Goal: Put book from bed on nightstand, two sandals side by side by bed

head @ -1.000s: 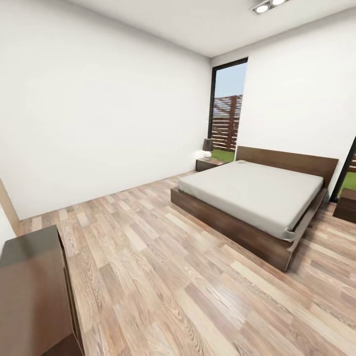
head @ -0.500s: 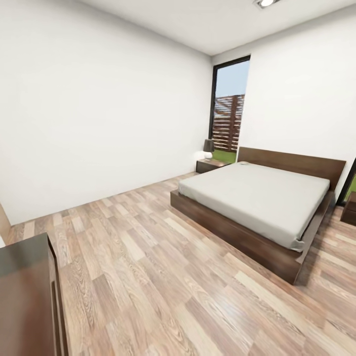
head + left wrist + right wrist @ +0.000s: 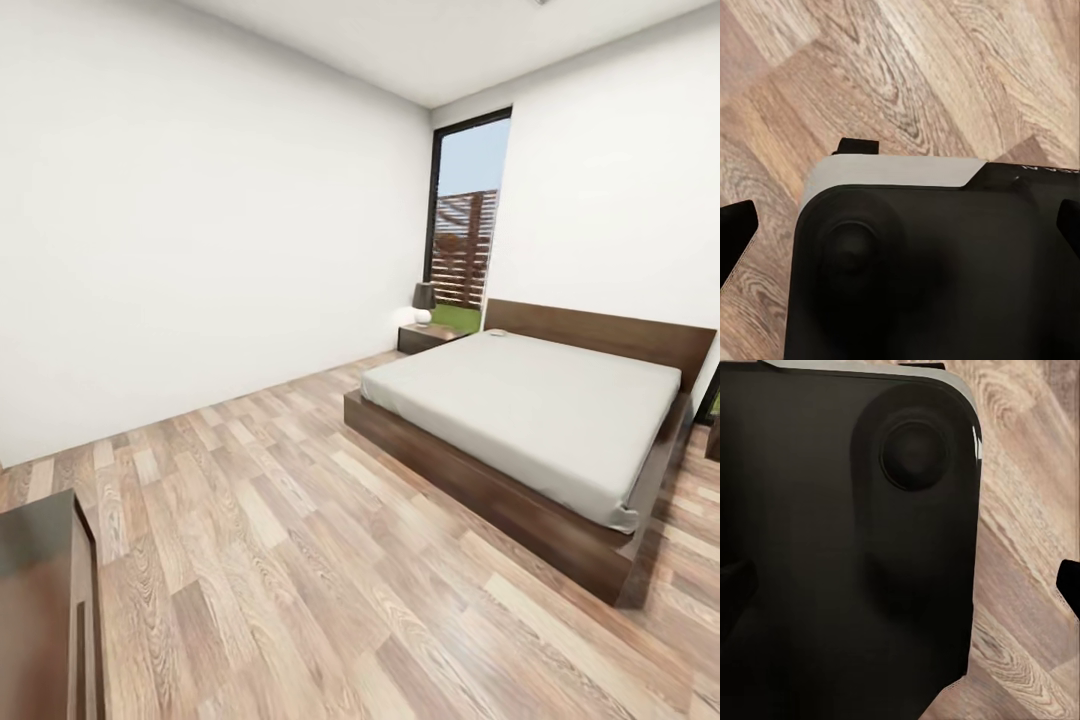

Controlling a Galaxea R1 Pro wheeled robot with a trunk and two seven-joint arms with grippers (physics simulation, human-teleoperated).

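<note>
The bed (image 3: pixel 530 400) has a dark-brown frame, a white mattress and a wooden headboard, and it stands at the right of the bedroom in the head view. A small pale flat thing (image 3: pixel 492 331) lies on the mattress by the headboard, too small to tell whether it is the book. A nightstand (image 3: pixel 425 338) with a lamp (image 3: pixel 423 300) sits in the far corner beside the bed. The two sandals are out of view. My left gripper (image 3: pixel 900 225) and right gripper (image 3: pixel 900 585) hang over my own black base, fingertips wide apart and holding nothing.
A long low dark-brown cabinet (image 3: pixel 40 600) stands at the near left. A tall dark-framed window (image 3: pixel 465 220) is behind the nightstand. Part of another dark stand (image 3: pixel 714 440) peeks in at the right edge. Wood-plank floor (image 3: pixel 280 520) stretches between me and the bed.
The whole head view has shifted as the camera moved: the bed looks larger and sits further right, and the cabinet has slid toward the lower left corner. Nothing in the room moved.
</note>
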